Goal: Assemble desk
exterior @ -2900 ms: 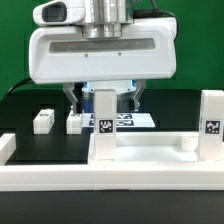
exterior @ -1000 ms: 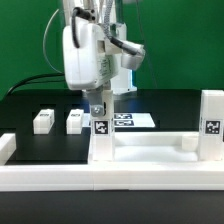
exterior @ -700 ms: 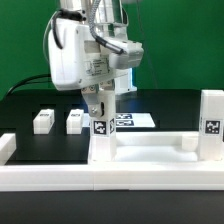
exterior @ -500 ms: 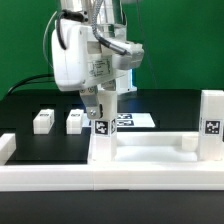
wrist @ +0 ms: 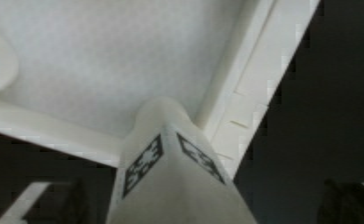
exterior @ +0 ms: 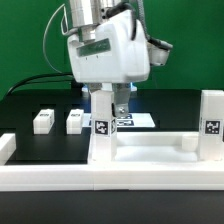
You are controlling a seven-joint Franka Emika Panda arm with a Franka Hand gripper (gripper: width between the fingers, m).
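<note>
**Item 1. gripper**: Hangs over the top of leg post A, fingers down either side of it. The white gripper body is above the post's top in the ext. view, one fingertip shows beside the post, and the wrist view is blurred. The fingers are open and standing clear of the post.
Chg vs 0.5 s ago: the body has swung round its vertical axis. It was narrow side on to the camera and now shows a broad face at an angle. Height approx. the same.

**Item 2. leg post A**: Upright, foot in the tabletop panel at its end toward the ext. view's left. A b/w tag faces the camera. No chg seen in the post's position, but it has turned vs the earliest frame: two tagged sides now show.

**Item 3. tabletop panel**: Lies flat, rim up, just behind the barrier wall. Unmoved.

**Item 4. leg post B**: Upright at the panel's end toward the ext. view's right, tag to camera. Unmoved.

**Items 5–6. leg post C** **and leg post D**: Loose on the black table, near each other but apart, toward the ext. view's left of post A. Both unmoved.

**Item 7. marker board**: Flat on the table behind post A, partly hidden by it.
</note>
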